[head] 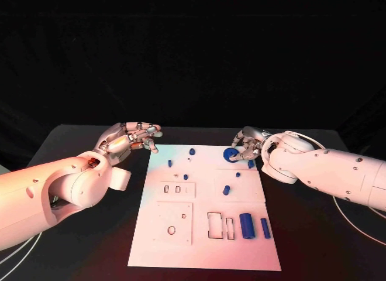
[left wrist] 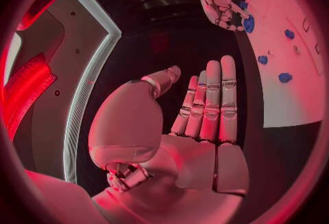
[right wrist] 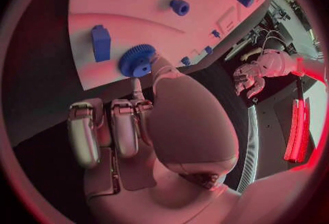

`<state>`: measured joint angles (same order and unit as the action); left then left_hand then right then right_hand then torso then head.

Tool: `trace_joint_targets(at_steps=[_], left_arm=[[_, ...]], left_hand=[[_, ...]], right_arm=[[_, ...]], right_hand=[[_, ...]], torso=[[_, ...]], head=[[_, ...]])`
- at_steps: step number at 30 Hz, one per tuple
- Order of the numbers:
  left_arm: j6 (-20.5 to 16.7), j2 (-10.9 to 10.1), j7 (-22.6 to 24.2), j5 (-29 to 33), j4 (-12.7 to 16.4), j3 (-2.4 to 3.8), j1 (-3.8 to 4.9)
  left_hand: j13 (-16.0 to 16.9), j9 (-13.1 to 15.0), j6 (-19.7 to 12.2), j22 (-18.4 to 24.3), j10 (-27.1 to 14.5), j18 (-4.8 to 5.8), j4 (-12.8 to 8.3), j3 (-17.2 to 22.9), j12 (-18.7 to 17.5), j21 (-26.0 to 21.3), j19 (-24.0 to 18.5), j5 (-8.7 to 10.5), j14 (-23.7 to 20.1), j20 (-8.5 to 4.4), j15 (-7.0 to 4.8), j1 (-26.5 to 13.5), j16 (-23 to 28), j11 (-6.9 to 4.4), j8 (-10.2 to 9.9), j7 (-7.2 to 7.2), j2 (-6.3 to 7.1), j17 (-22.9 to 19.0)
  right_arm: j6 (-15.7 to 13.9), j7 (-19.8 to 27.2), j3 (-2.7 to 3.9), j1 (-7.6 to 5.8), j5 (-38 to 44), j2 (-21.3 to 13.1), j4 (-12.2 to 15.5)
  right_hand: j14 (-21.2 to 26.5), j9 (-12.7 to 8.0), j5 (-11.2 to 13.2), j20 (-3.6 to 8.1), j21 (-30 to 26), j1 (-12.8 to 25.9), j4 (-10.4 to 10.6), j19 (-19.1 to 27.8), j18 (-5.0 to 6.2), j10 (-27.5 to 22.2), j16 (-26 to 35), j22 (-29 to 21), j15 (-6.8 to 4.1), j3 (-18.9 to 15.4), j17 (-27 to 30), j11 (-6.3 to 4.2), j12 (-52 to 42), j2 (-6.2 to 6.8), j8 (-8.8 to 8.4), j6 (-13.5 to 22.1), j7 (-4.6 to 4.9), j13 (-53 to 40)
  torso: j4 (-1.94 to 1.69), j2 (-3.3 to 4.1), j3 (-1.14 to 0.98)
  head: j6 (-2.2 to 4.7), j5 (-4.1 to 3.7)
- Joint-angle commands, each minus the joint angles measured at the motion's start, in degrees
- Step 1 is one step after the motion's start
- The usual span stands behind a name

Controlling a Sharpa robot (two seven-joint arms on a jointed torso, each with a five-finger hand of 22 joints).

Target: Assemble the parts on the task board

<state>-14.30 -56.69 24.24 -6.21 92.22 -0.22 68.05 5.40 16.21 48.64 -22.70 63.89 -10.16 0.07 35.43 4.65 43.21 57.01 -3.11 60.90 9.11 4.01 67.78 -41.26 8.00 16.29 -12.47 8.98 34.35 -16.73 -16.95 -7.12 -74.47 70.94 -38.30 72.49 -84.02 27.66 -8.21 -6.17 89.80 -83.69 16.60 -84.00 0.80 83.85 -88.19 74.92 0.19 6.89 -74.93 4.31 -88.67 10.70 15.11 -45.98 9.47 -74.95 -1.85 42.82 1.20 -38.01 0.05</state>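
- Right hand sits at the far right corner of the task board; its thumb and a finger are closed on a blue gear, while the other fingers are curled in beside the palm.
- Gear rests on the board directly under that hand's fingertips, toothed rim visible in the right wrist view.
- Small blue block lies just beside the gear, near the same hand.
- Left hand hovers off the board's far left corner, above the black table, holding nothing; the left wrist view shows its fingers straight and side by side, thumb apart.
- Two blue cylinders lie at the board's near right part, well away from both hands.
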Motion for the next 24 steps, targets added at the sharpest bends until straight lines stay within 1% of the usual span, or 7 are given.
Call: trace_joint_targets(at_steps=[1,11,16,18,19,20,24], left_arm=[[1.01,0.08,0.78,0.54,0.12,0.05,0.09],[1.14,0.04,0.6,0.57,0.19,0.05,0.09],[1.1,0.05,0.45,0.51,0.2,0.05,0.09],[1.1,0.05,0.41,0.49,0.2,0.05,0.09],[1.11,0.05,0.39,0.49,0.2,0.05,0.09],[1.11,0.04,0.38,0.49,0.2,0.05,0.09],[1.12,0.02,0.33,0.47,0.18,0.05,0.09]], left_hand=[[0.05,0.06,-0.47,-0.06,-0.16,-0.16,-0.1,0.22,-0.32,0.2,-0.32,-0.1,-0.39,0.05,0.05,0.2,0.28,0.33,-0.22,0.09,0.04,-0.1],[0.05,0.08,-0.48,-0.08,-0.19,-0.17,-0.11,0.23,-0.34,0.22,-0.39,-0.1,-0.39,0.07,0.05,0.21,0.31,0.34,-0.23,0.08,0.02,-0.12],[0.05,0.08,-0.48,-0.08,-0.19,-0.17,-0.11,0.23,-0.34,0.22,-0.39,-0.1,-0.39,0.07,0.05,0.21,0.31,0.34,-0.23,0.08,0.02,-0.12],[0.05,0.08,-0.48,-0.08,-0.19,-0.17,-0.11,0.23,-0.34,0.22,-0.39,-0.1,-0.39,0.07,0.05,0.21,0.31,0.34,-0.23,0.08,0.02,-0.12],[0.05,0.08,-0.48,-0.08,-0.19,-0.17,-0.11,0.23,-0.34,0.22,-0.39,-0.1,-0.39,0.07,0.05,0.21,0.31,0.34,-0.23,0.08,0.02,-0.12],[0.05,0.09,-0.49,-0.09,-0.21,-0.18,-0.11,0.23,-0.35,0.26,-0.42,-0.1,-0.36,0.08,0.05,0.21,0.3,0.35,-0.23,0.07,0.0,-0.13],[0.05,0.09,-0.49,-0.09,-0.21,-0.18,-0.11,0.23,-0.35,0.26,-0.42,-0.1,-0.36,0.08,0.05,0.21,0.3,0.35,-0.23,0.07,0.0,-0.13]], right_arm=[[1.14,-0.35,-0.07,0.19,1.9,0.19,0.0],[1.77,-0.75,-0.28,0.54,5.87,0.42,0.16],[1.5,-1.04,-0.39,0.75,7.56,0.63,0.16],[1.28,-1.2,-0.43,0.87,8.66,0.72,0.24],[1.19,-1.25,-0.44,0.9,9.05,0.74,0.27],[1.08,-1.29,-0.45,0.94,9.48,0.76,0.31],[-0.15,-1.27,-0.54,1.11,11.77,0.83,0.68]], right_hand=[[-5.17,0.09,-0.23,-0.43,0.2,-0.25,-0.22,-6.0,-0.8,5.11,-0.25,15.08,0.33,0.28,-10.74,0.41,-0.48,-0.57,0.42,-0.31,-0.04,-13.84],[-5.16,-0.24,-1.41,-0.39,0.2,-1.65,-0.49,-6.0,-0.8,5.1,-0.36,15.08,0.24,2.02,-10.86,0.28,-0.47,-1.36,0.63,-1.44,-0.17,-13.86],[-5.14,-0.67,-3.39,-0.29,0.2,-2.62,-0.65,-6.0,-0.8,5.13,-0.38,15.08,0.11,3.99,-10.85,0.15,-0.48,-1.71,0.67,-2.71,-0.31,-13.91],[-5.14,-0.83,-2.77,-0.17,0.2,-3.17,-0.78,-6.0,-0.8,5.18,-0.41,15.08,-0.06,5.5,-10.88,-0.03,-0.52,-2.03,0.86,-3.86,-0.52,-13.97],[-5.13,-1.02,-1.41,-0.03,0.2,-3.46,-0.82,-6.0,-0.8,5.22,-0.41,15.08,-0.19,6.87,-10.86,-0.17,-0.54,-2.08,0.84,-4.52,-0.6,-14.01],[-5.13,-1.05,-1.38,-0.01,0.2,-3.53,-0.85,-6.0,-0.8,5.23,-0.4,15.08,-0.23,7.2,-10.85,-0.18,-0.54,-2.13,0.85,-4.7,-0.67,-14.02],[-5.13,-1.18,-1.88,0.48,0.2,-4.9,-2.23,-6.0,-0.8,5.3,-0.42,15.08,-0.75,11.72,-10.88,-0.69,-0.58,-2.29,0.88,-6.78,-1.2,-14.11]], torso=[[0.04,-0.01,-0.01],[-0.02,-0.03,-0.03],[0.02,0.0,-0.02],[0.02,0.01,-0.05],[0.02,0.0,-0.06],[0.02,0.0,-0.06],[-0.01,0.01,-0.02]], head=[[-0.12,0.06],[-0.19,0.03],[-0.21,0.07],[-0.19,0.08],[-0.19,0.08],[-0.19,0.08],[-0.2,0.05]])
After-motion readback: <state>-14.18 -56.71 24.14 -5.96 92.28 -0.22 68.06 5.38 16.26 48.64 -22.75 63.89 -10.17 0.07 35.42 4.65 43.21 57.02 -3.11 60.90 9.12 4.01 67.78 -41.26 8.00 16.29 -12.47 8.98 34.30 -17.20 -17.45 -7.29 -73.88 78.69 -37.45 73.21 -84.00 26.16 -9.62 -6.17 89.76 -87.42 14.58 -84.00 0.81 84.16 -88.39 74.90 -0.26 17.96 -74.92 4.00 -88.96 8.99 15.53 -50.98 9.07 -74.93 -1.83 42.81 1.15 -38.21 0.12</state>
